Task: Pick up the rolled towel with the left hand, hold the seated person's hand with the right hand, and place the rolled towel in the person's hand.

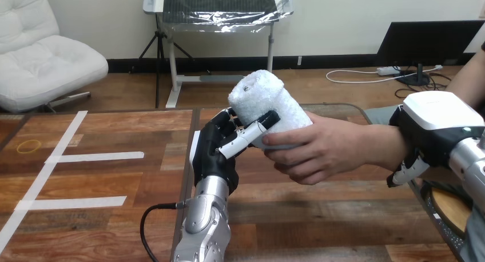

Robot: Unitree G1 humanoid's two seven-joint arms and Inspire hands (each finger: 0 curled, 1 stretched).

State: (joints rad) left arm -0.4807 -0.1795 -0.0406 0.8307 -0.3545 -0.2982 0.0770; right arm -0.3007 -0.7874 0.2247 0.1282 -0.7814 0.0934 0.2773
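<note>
A white rolled towel (266, 104) is held up over the table's middle. My left hand (220, 147) is curled round its left side, thumb across the front. The person's hand (317, 147) reaches in from the right, its thumb and fingers closing on the towel's lower right part. My right hand (437, 130) sits at the person's wrist (389, 145), its white back facing me and its fingers curled under and round the wrist.
The wooden table (114, 182) carries white tape strips (94, 157) at the left and a small yellow ring mark (28, 146). A round tan object (452, 207) lies off the table's right edge.
</note>
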